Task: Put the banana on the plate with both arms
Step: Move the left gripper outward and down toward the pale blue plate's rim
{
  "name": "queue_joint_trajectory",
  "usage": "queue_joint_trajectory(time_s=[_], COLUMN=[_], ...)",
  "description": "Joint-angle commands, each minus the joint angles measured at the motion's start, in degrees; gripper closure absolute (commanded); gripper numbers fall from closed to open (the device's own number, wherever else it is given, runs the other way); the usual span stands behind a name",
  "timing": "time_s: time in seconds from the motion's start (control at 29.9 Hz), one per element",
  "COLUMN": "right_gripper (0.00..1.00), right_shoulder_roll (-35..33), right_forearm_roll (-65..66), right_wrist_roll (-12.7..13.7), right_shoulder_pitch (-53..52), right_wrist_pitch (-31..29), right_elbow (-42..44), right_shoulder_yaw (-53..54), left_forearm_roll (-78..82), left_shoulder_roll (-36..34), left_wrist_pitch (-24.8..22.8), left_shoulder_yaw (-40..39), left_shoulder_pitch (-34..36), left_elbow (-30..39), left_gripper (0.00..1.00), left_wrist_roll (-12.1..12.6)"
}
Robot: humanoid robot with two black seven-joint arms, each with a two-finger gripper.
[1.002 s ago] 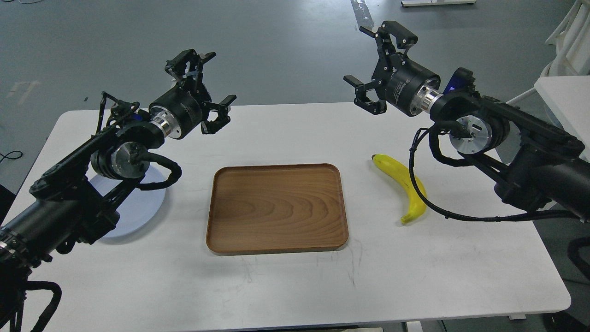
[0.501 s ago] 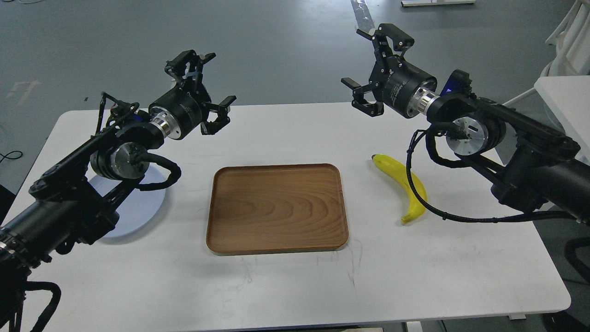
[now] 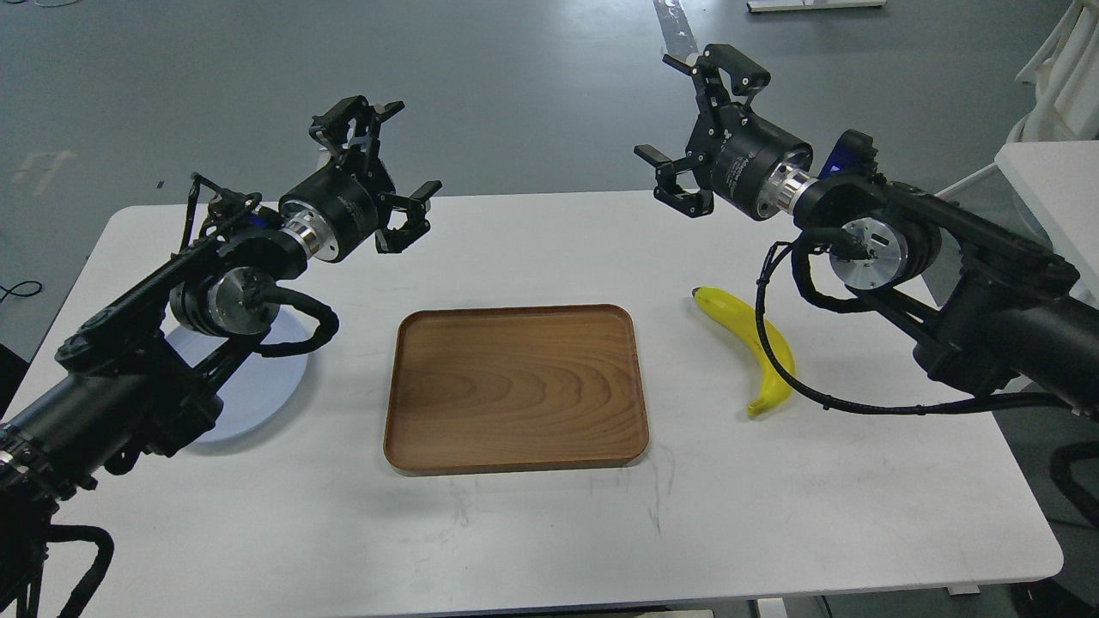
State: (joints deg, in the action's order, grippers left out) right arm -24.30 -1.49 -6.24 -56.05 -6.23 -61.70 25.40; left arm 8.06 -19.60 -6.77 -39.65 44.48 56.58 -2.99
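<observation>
The yellow banana (image 3: pixel 755 348) lies on the white table at the right, stem tip toward the far side, partly crossed by a black cable. The pale blue-grey plate (image 3: pixel 258 386) lies at the left, mostly hidden under my left arm. My left gripper (image 3: pixel 382 167) is open and empty, raised above the table's far left part. My right gripper (image 3: pixel 687 116) is open and empty, raised above the far edge, well beyond the banana.
A rectangular brown wooden tray (image 3: pixel 515 386) lies empty in the middle of the table (image 3: pixel 549 532), between plate and banana. Another white table edge (image 3: pixel 1047 180) stands at the far right. Grey floor lies beyond.
My right gripper has barely moved. My left arm has barely shifted. Banana, plate and tray have not moved.
</observation>
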Motion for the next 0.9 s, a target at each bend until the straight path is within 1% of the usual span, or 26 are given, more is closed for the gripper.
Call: queue_joint_trajectory(time_s=[0.0, 0.27, 0.33, 0.37, 0.4, 0.47, 0.53, 0.6, 0.67, 0.8, 0.87], right_gripper=[0.0, 0.0, 0.0, 0.0, 0.0, 0.0, 0.0, 0.0, 0.0, 0.0, 0.0], right_shoulder_roll=[-0.2, -0.6, -0.7, -0.7, -0.8, -1.3, -1.5, -1.5, -1.5, -1.6, -1.7], right_forearm_roll=[0.0, 0.0, 0.0, 0.0, 0.0, 0.0, 0.0, 0.0, 0.0, 0.0, 0.0], right_wrist_roll=[-0.1, 0.0, -0.1, -0.1, -0.1, -0.1, 0.0, -0.1, -0.1, -0.1, -0.1], right_shoulder_pitch=[0.1, 0.0, -0.1, -0.1, -0.5, -1.0, -1.3, -1.3, -1.5, -1.7, -1.7], right_wrist_pitch=[0.0, 0.0, 0.0, 0.0, 0.0, 0.0, 0.0, 0.0, 0.0, 0.0, 0.0], right_elbow=[-0.1, -0.1, -0.3, -0.3, -0.3, -0.3, -0.3, -0.2, -0.1, -0.1, -0.1], right_shoulder_yaw=[0.0, 0.2, 0.2, 0.3, 0.3, 0.2, 0.2, 0.2, 0.2, 0.2, 0.2], left_forearm_roll=[0.0, 1.4, 6.8, 9.5, 15.7, 22.8, 34.6, 39.4, 41.1, 44.5, 46.8], left_shoulder_roll=[-0.2, -3.1, -7.1, -8.2, -10.0, -10.8, -11.1, -11.6, -11.9, -15.8, -16.4], left_wrist_pitch=[0.1, 0.4, 0.4, 0.5, 1.0, 2.1, 6.9, 9.6, 10.2, 10.4, 10.5], left_shoulder_yaw=[-0.2, 0.5, 3.2, 4.4, 6.1, 6.3, 6.4, 7.0, 7.1, 7.9, 7.9], left_shoulder_pitch=[0.1, 0.3, 0.3, 0.4, 0.7, 0.7, 0.7, 0.7, 0.3, 0.0, 0.1], left_elbow=[0.0, 0.4, 5.4, 6.5, 8.2, 8.9, 9.0, 9.2, 9.7, 10.1, 9.6], left_gripper=[0.02, 0.02, 0.02, 0.02, 0.02, 0.02, 0.02, 0.02, 0.02, 0.02, 0.02], left_wrist_roll=[0.0, 0.0, 0.1, -0.1, -0.2, -0.2, -0.2, -0.2, -0.2, -0.3, -0.5])
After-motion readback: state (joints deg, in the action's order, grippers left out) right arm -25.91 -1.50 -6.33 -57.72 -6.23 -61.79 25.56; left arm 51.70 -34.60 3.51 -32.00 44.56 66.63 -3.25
